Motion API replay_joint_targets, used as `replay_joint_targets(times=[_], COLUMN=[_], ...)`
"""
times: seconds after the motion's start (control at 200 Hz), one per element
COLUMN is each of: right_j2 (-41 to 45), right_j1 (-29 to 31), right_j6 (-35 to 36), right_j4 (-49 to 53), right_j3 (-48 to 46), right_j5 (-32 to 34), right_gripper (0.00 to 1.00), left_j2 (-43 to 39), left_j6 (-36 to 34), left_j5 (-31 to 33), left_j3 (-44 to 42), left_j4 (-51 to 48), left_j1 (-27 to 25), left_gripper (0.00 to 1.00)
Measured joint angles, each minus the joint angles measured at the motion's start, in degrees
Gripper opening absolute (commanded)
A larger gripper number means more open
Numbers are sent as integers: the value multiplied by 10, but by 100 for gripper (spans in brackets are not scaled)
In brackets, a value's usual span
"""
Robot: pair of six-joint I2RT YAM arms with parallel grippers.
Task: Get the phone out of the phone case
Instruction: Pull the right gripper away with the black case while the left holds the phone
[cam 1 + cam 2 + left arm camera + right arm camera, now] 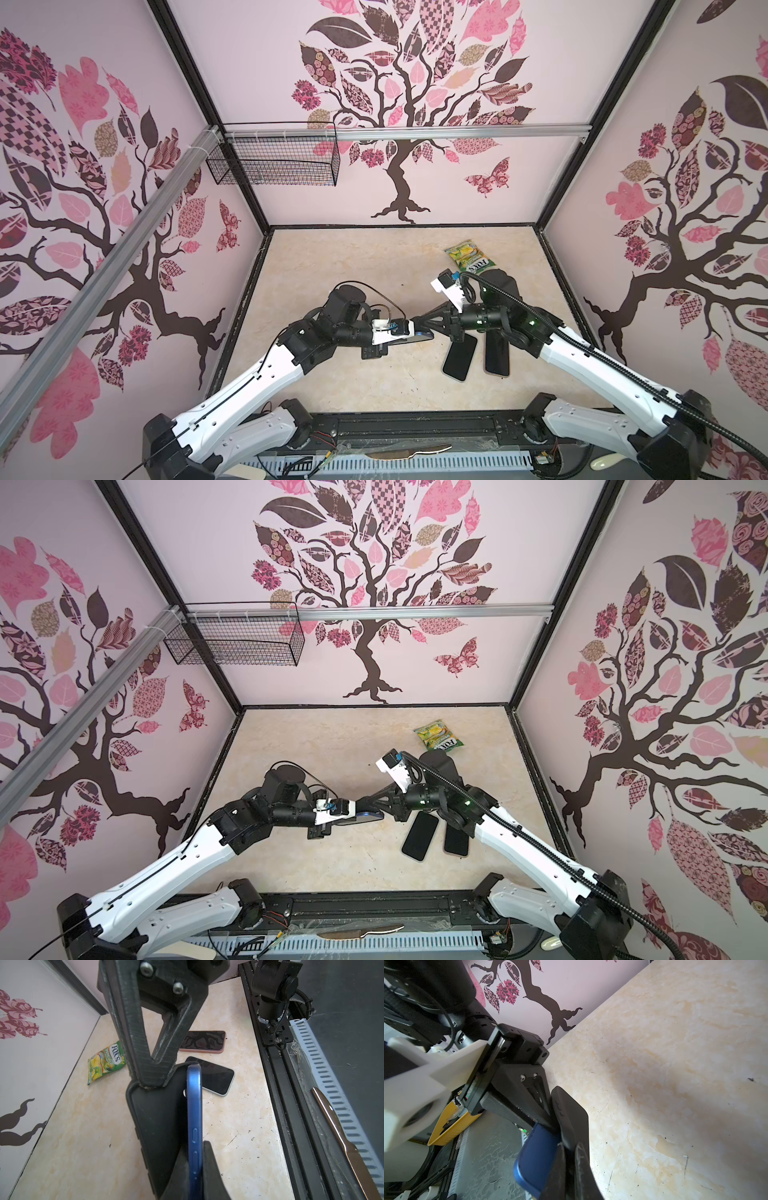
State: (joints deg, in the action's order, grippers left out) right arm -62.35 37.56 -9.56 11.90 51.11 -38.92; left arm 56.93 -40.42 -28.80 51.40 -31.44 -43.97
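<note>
Phone, blue, midair above tabletop, partly out of case. Grip: left gripper clamped on phone; right gripper pinched on case rim. Likely risks: slick phone slipping, drop onto tabletop; rim pulling free, case snapping back.

Blue phone, black case, green-yellow candy pkt, beige marbled table.

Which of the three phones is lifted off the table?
The blue phone, held on edge by the left pincer; the pink-edged phone and white-edged phone lie flat.
</note>
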Motion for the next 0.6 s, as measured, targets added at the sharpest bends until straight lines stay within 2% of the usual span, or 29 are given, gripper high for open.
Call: replay_joint_targets(times=[0.245,0.4,0.6], right_j2=[-22,-47,-61], right_j1=[0,-21,-40], right_j6=[-5,-6,-10], right_j4=[25,36,46], right_j3=[26,37,46], right_j5=[21,98,128], right_gripper=[0,0,0], left_j2=[1,1,1], left_j6=[2,-14,-19], left_j5=[-3,-90,-121], left_j3=[0,1,1], left_j4=[-1,5,4], left_j1=[2,-17,-18], left_gripper=[0,0,0])
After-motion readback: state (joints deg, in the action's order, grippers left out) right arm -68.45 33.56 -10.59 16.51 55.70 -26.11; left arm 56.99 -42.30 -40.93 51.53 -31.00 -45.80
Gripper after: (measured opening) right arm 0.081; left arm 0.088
